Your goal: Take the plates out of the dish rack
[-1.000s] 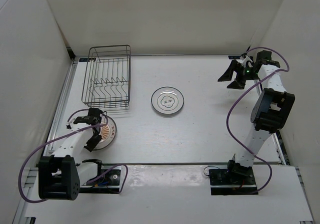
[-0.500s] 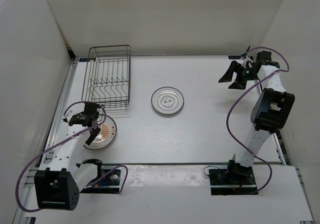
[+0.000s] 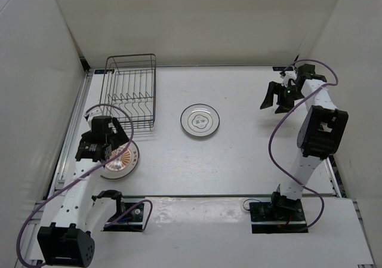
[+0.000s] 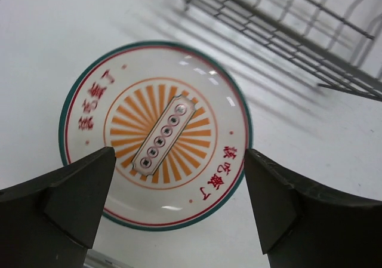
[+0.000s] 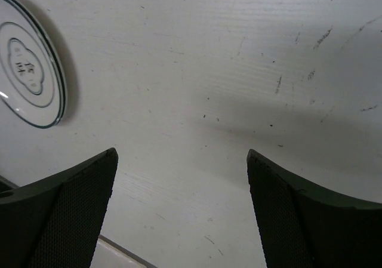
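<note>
Left fingers (image 4: 59,202) spread, hovering above orange plate (image 4: 155,134) lying flat on worktop (image 3: 239,154), lower left of top view, just below dish rack (image 3: 154,92). We fear low swing clips rim, skids plate. Right fingers (image 5: 54,214) spread, empty.

orange-rayed plate (image 4: 156,134) with two groups of red Chinese characters, too stylised to read
</note>
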